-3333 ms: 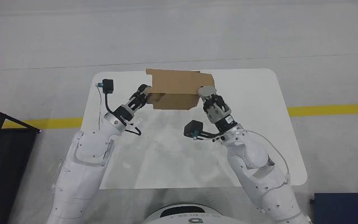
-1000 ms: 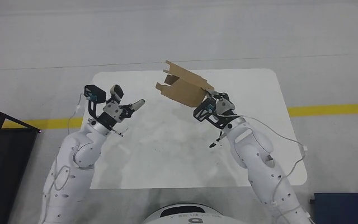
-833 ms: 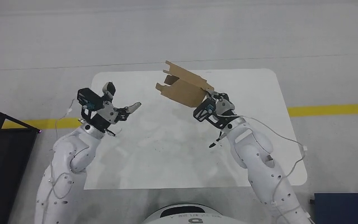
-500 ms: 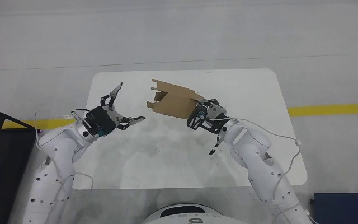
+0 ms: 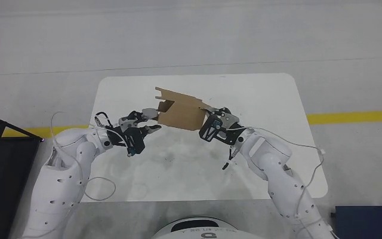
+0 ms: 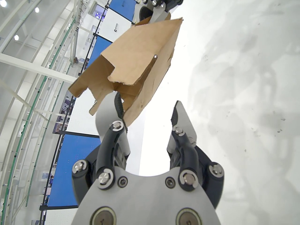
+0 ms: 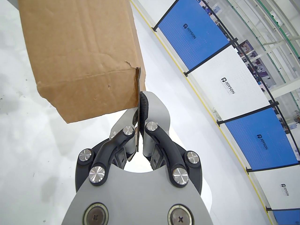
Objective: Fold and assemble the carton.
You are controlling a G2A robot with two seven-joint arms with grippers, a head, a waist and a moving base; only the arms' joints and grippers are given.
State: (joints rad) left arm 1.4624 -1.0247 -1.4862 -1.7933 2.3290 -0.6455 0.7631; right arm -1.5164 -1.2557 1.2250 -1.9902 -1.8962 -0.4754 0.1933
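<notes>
Holding the brown carton by one end, the right gripper has its two fingers squeezed tight on a thin edge of the cardboard. In the right wrist view the carton sticks out ahead and to the left of the right gripper, and the pinched edge runs down between its fingers. The carton is up in the air over the white table, not resting on it.

The end far from the right gripper is open, with loose flaps poking out. The left gripper is at that open end and faces the right gripper, so the carton is between the two. Its fingers are spread wide apart and hold nothing. In the left wrist view a low corner of the carton pokes into the gap of the left gripper and sits right against one finger. The other finger is well apart from the cardboard. Past the carton, the right gripper is at the far end.
</notes>
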